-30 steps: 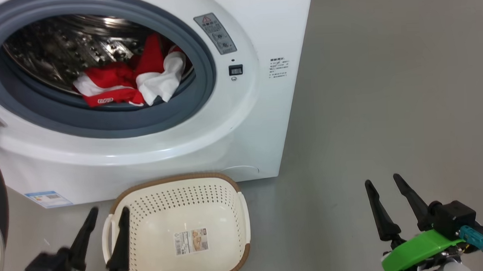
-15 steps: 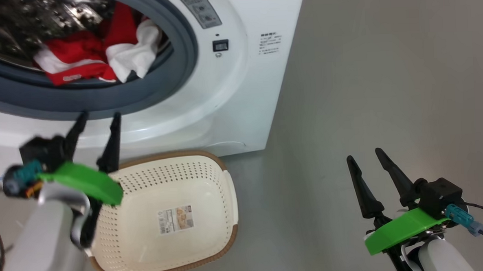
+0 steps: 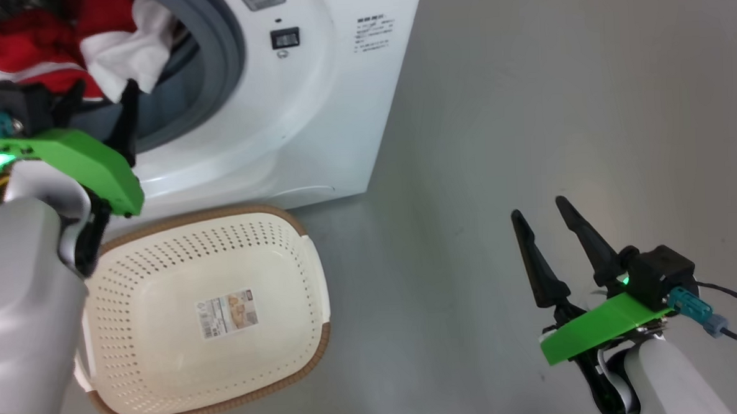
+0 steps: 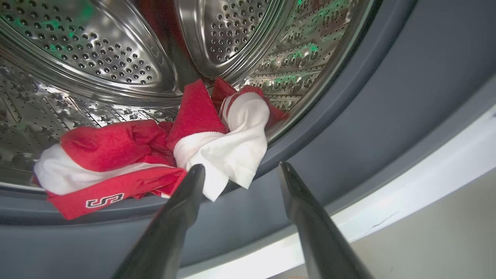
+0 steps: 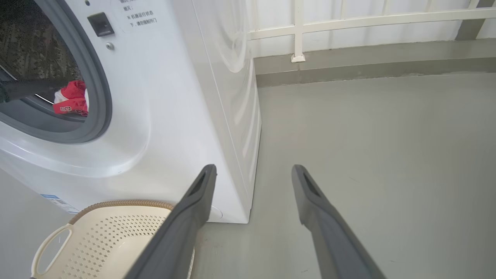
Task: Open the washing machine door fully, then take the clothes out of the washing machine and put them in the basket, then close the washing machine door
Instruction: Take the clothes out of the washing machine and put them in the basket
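The white washing machine (image 3: 314,110) stands open, and its door is out of view. Red and white clothes (image 4: 116,147) lie at the front of the steel drum (image 4: 97,58), with a white fold hanging over the grey rubber ring (image 4: 348,135). My left gripper (image 4: 241,166) is open at the mouth of the opening, its tips just before that white fold with nothing between them. In the head view it (image 3: 105,94) sits under the clothes (image 3: 119,50). The cream basket (image 3: 219,211) stands on the floor before the machine. My right gripper (image 3: 538,208) hangs open over bare floor, far right of the basket.
Grey floor stretches to the right of the machine (image 5: 174,116). A white railing (image 5: 298,31) and a low kerb run along the far wall. In the right wrist view the basket rim (image 5: 120,203) lies at lower left, and my right gripper (image 5: 254,167) points past the machine's corner.
My left arm has reached forward from beside the basket to the drum opening. The head camera has swung, shifting the scene left. The right gripper holds its open pose.
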{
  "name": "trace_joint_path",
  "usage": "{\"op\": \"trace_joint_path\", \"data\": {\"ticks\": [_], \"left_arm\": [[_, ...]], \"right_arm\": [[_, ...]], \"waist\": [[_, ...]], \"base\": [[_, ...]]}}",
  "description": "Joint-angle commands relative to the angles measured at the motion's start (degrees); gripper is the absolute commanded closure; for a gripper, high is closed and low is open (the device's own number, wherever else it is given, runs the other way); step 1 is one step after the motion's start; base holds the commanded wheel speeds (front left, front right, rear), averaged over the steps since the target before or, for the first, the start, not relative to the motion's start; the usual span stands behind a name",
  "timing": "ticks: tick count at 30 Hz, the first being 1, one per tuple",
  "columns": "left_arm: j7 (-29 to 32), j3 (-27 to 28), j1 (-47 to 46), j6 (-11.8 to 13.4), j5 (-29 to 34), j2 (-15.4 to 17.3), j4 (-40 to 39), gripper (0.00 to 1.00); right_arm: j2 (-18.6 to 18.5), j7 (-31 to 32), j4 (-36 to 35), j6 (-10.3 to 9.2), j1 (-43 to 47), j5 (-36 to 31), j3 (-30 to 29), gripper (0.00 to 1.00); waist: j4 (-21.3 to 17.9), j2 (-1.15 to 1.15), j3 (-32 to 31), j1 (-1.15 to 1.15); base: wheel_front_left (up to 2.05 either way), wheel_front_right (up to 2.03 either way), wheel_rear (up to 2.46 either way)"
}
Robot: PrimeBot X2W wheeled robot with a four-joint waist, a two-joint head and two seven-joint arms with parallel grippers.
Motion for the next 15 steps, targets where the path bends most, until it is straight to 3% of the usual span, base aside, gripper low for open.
{"op": "trace_joint_path", "data": {"ticks": [1,15], "left_arm": [[0.23,0.28,-3.00,-0.31,-0.51,3.42,0.74,0.00],[1.08,-3.92,-12.68,-0.31,-3.16,7.86,10.29,0.00]], "right_arm": [[0.11,-0.52,-1.75,0.29,-1.47,0.55,2.11,0.00],[0.12,-0.52,-2.80,0.29,-4.25,3.57,4.90,0.00]], "waist": [[-2.14,0.00,2.62,0.00],[-5.93,0.00,7.98,0.00]], "base": [[0.00,0.00,0.00],[0.00,0.00,0.00]]}}
